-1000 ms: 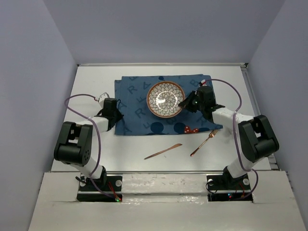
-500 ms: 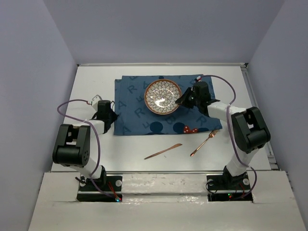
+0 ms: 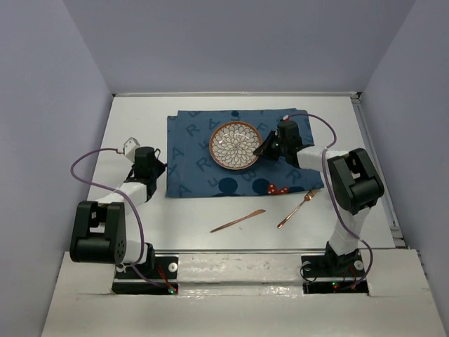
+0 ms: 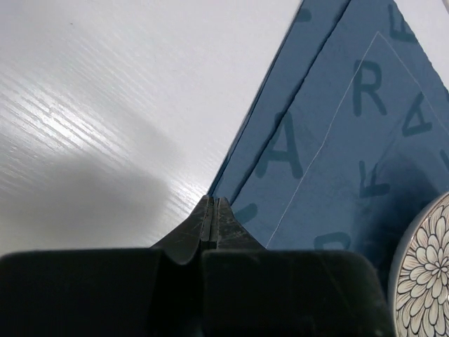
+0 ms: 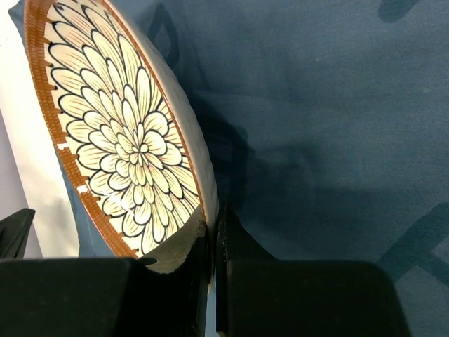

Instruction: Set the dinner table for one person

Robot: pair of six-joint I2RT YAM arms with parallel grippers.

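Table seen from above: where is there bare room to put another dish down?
Bare table lies behind the placemat along the far edge, left of it past the left gripper, and near-left of the knife. Crowded: the plate in the right gripper, and the near right, where knife and another copper utensil lie.

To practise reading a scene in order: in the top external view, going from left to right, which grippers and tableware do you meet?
left gripper → plate → fork. The knife and the right gripper share the plate's stretch, so they are left out.
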